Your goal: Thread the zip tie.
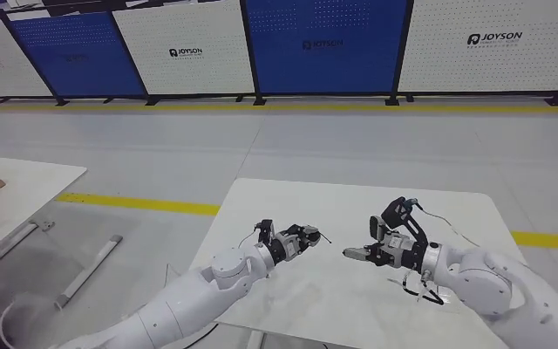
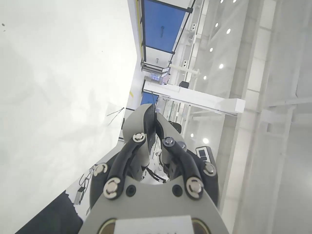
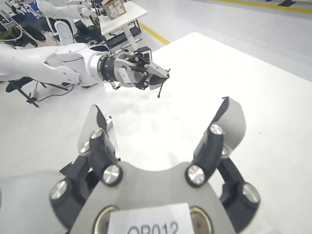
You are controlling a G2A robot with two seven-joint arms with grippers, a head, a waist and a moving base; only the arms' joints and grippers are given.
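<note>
The zip tie (image 3: 161, 88) is a thin black strap. My left gripper (image 3: 167, 75) is shut on it above the white table (image 3: 219, 74), and one end with a small head hangs down below the fingers. In the left wrist view the strap (image 2: 152, 99) sticks out past the shut left gripper (image 2: 154, 113). My right gripper (image 3: 162, 110) is open with nothing between its fingers and faces the left one across a short gap. From above, the left gripper (image 1: 309, 236) and right gripper (image 1: 353, 254) point at each other over the table's middle (image 1: 349, 201), with the tie (image 1: 323, 236) between them.
Another white table (image 1: 35, 183) stands off to the left. In the right wrist view a further table carries a cardboard box (image 3: 114, 7), with another white robot beside it. Blue and white panels (image 1: 323, 44) line the back of the room.
</note>
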